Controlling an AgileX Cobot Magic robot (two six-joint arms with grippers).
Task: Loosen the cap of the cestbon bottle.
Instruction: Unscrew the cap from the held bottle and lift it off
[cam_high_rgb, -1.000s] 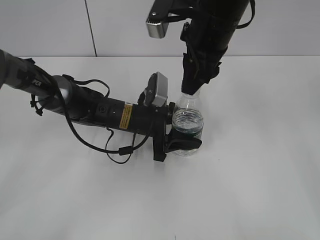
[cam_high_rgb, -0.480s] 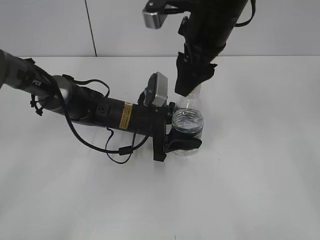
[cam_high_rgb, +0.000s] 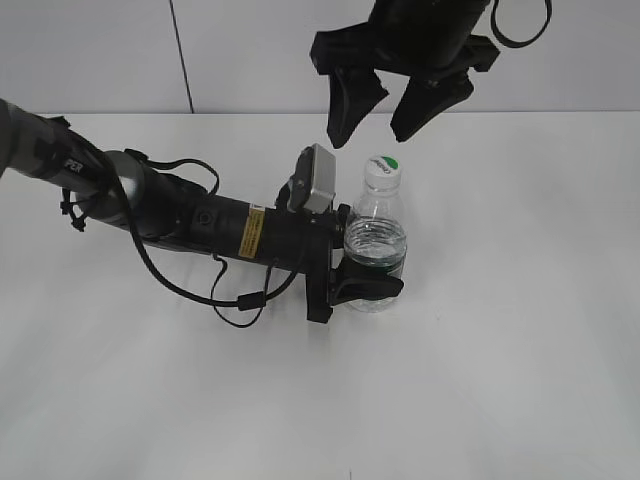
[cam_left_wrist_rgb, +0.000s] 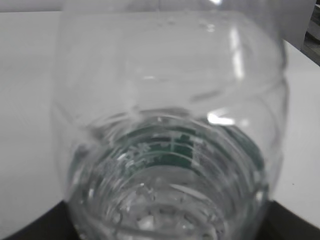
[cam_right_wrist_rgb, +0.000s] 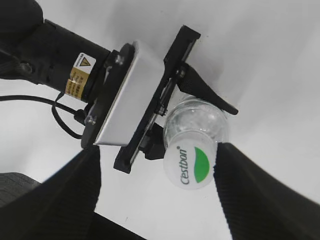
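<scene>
The cestbon bottle (cam_high_rgb: 376, 248) stands upright on the white table, clear with a dark green label band. My left gripper (cam_high_rgb: 366, 284) is shut on its lower body. In the left wrist view the bottle (cam_left_wrist_rgb: 170, 130) fills the frame and the jaws show at the bottom corners on both sides of it. The white cap (cam_high_rgb: 381, 168) with its green mark sits on the neck. My right gripper (cam_high_rgb: 385, 110) is open, its two fingers spread above the cap and apart from it. In the right wrist view the cap (cam_right_wrist_rgb: 192, 163) lies between the open fingers (cam_right_wrist_rgb: 157, 185), closer to the right one.
The left arm (cam_high_rgb: 180, 215) lies low across the table from the left, with a loose black cable (cam_high_rgb: 240, 300) looping in front of it. A grey wall (cam_high_rgb: 250, 50) stands behind the table's far edge.
My right gripper was closed over the cap; it has opened, lifted off the cap and turned, leaving the cap showing on the bottle. The left gripper and bottle have not moved.
</scene>
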